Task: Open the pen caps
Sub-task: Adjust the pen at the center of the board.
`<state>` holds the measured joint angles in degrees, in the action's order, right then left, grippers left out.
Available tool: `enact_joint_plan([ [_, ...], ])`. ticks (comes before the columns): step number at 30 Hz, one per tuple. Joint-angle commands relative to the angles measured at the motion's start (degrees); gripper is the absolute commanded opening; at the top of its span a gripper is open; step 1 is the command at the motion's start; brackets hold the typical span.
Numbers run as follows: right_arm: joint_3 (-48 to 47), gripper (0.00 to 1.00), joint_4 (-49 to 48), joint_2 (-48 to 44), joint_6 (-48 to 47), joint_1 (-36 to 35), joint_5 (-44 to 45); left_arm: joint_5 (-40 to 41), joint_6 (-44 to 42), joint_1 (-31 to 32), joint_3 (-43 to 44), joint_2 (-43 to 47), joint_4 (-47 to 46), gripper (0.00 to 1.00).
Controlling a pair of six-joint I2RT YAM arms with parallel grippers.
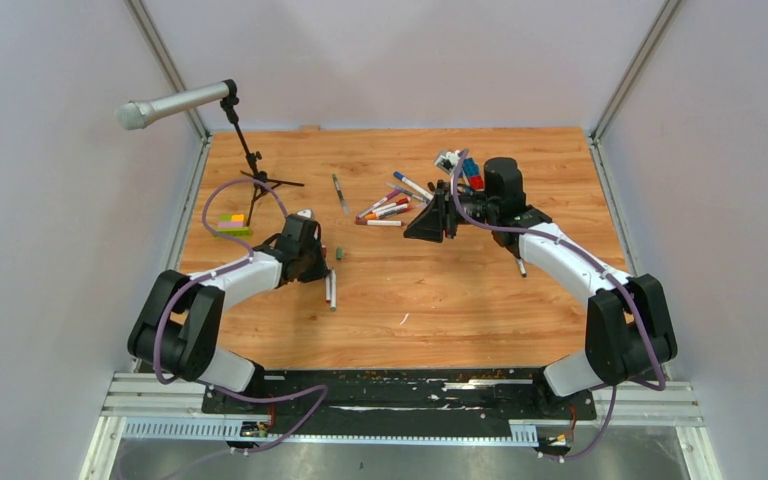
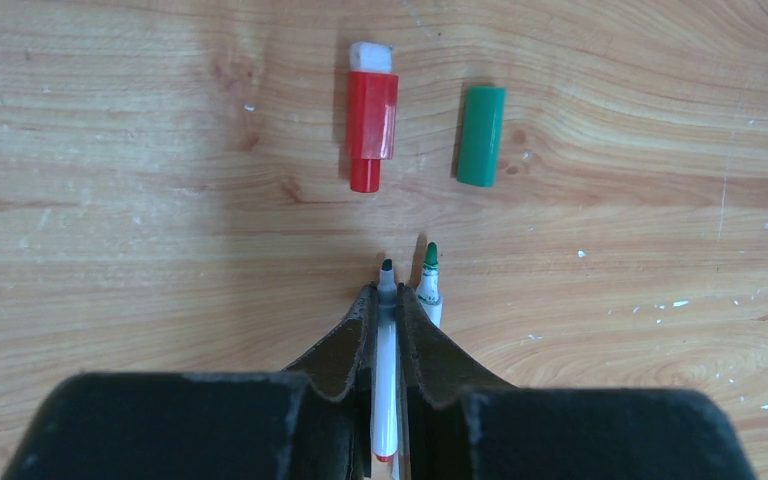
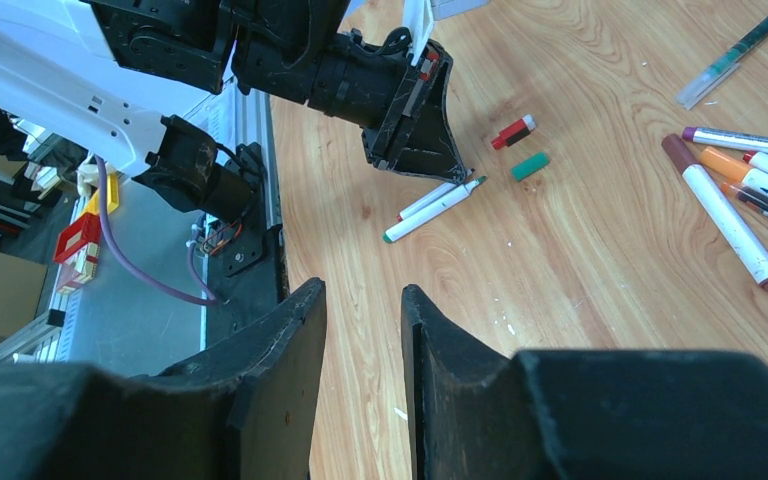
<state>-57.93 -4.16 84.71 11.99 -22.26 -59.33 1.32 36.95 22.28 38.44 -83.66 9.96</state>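
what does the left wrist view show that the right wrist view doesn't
Only the left wrist view: the left gripper seen close, shut on a dark-tipped pen whose tip pokes out past the fingers. Only the right wrist view: the open right gripper and the capped markers off to one side. Both: the red cap, the green cap and the green-tipped pen lying uncapped beside the left gripper.

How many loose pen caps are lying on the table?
2: a red cap and a green cap, side by side but apart, just beyond the left gripper. Others may be hidden among the far pens.
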Motion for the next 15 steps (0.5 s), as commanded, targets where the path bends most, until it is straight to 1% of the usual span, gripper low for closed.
enact_joint_plan([
  [1, 0.34, 0.34, -3.11, -1.74, 0.50, 0.72, -1.55, 1.59, -1.55, 0.93, -1.10, -3.23, 4.71, 0.14],
  [5, 0.42, 0.35, -3.22, -1.66, 0.53, 0.90, -1.70, 5.17, -4.26, 0.92, -0.01, -3.21, 7.84, 0.14],
  [10, 0.42, 0.35, -3.20, -1.49, 0.40, 1.09, -1.77, 7.76, -6.79, 0.92, 0.67, -2.49, 10.79, 0.14],
  [15, 0.44, 0.35, -3.13, -1.39, 0.26, 1.17, -1.69, 8.13, -7.13, 0.92, 0.52, -2.08, 11.43, 0.16],
])
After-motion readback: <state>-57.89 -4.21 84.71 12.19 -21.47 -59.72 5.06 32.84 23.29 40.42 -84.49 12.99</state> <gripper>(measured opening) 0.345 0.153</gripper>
